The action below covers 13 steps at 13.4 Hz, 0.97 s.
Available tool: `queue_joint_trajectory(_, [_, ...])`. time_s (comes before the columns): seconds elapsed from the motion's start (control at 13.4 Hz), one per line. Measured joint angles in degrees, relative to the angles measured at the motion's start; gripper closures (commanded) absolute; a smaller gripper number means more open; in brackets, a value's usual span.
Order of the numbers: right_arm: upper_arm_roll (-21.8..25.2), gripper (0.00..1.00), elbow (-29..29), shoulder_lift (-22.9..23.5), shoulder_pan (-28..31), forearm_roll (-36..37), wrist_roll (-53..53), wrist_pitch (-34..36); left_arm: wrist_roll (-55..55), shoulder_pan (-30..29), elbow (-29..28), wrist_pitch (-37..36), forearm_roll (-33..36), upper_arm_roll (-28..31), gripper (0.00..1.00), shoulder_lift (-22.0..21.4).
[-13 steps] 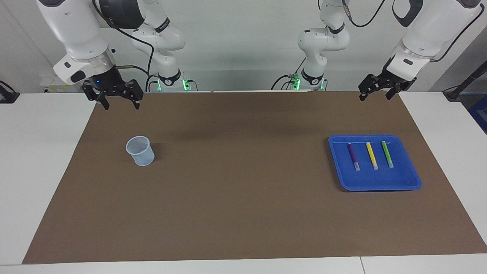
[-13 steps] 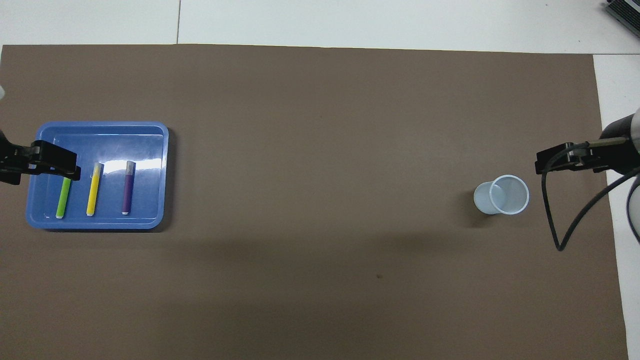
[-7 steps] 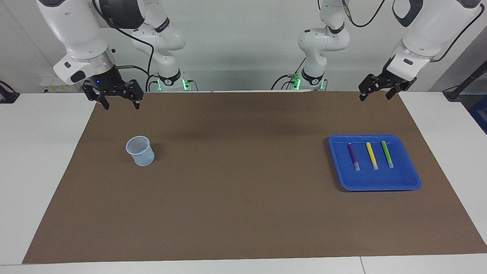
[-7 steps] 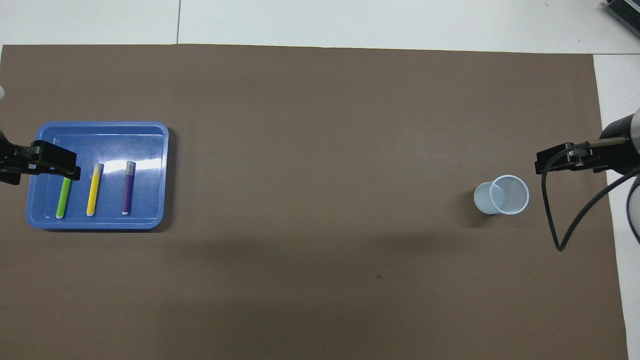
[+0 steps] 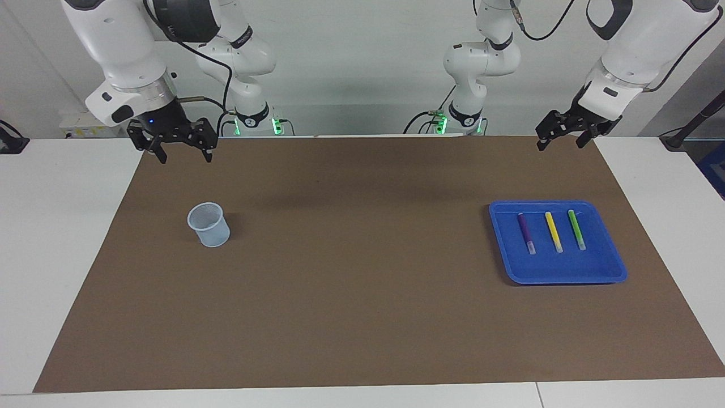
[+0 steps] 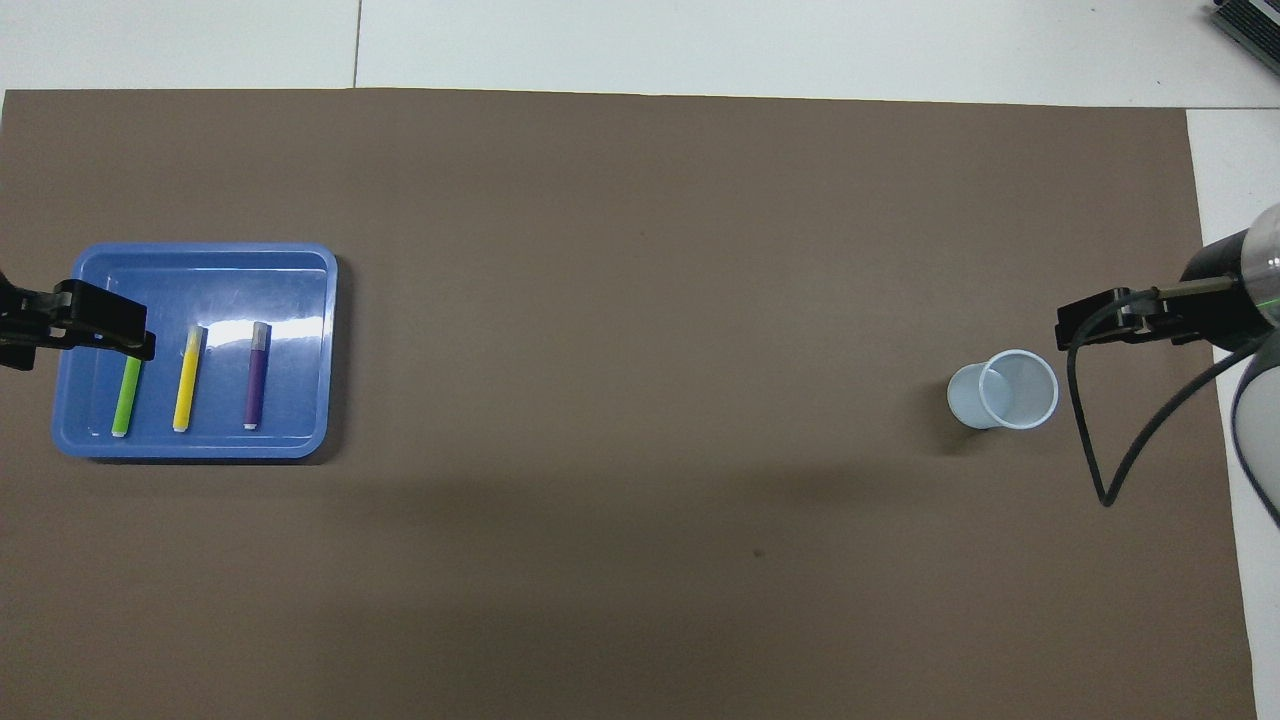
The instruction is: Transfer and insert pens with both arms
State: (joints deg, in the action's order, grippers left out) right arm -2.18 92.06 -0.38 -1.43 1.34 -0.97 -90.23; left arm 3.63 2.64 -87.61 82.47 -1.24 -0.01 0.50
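Observation:
Three pens lie side by side in a blue tray (image 5: 566, 271) (image 6: 200, 262) toward the left arm's end: purple (image 5: 525, 233) (image 6: 256, 375), yellow (image 5: 553, 232) (image 6: 187, 378) and green (image 5: 576, 229) (image 6: 126, 395). My left gripper (image 5: 558, 145) (image 6: 100, 330) hangs open and empty, high over the mat's edge; from above it overlaps the tray's rim and the green pen's cap end. Toward the right arm's end, my right gripper (image 5: 186, 158) (image 6: 1105, 325) hangs open and empty over the mat beside a pale translucent cup (image 5: 209, 225) (image 6: 1005, 390), touching nothing.
A brown mat (image 5: 362, 294) (image 6: 640, 250) covers most of the white table (image 5: 56, 238). A black cable (image 6: 1110, 470) loops down from the right wrist beside the cup. The arms' bases stand at the table's robot edge.
The right gripper has shifted slightly toward the left arm's end. The left gripper has barely moved. Pens, tray and cup lie as before.

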Motion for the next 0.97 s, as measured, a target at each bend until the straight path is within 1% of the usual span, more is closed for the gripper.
queue_joint_trajectory(0.3, [-4.86,0.00,-0.09,-0.01,-0.49,-0.35,0.00,0.00,0.00,-0.04,0.00,0.46,0.04,0.11,0.00,0.00])
queue_joint_trajectory(0.52, [-8.94,0.00,-0.42,-0.15,-0.69,-2.41,-0.09,-0.01,0.00,-0.22,-0.22,3.32,0.08,0.18,0.00,0.01])
queue_joint_trajectory(0.75, [-9.36,0.00,-0.45,-0.63,-0.65,-4.15,-0.09,0.00,0.00,-1.80,-2.11,5.58,0.11,0.25,0.00,0.20])
queue_joint_trajectory(0.97, [-9.29,0.00,-0.40,-1.23,-0.60,-4.56,-0.04,-1.11,-0.02,-2.42,-6.57,10.17,0.11,0.26,0.00,0.87])
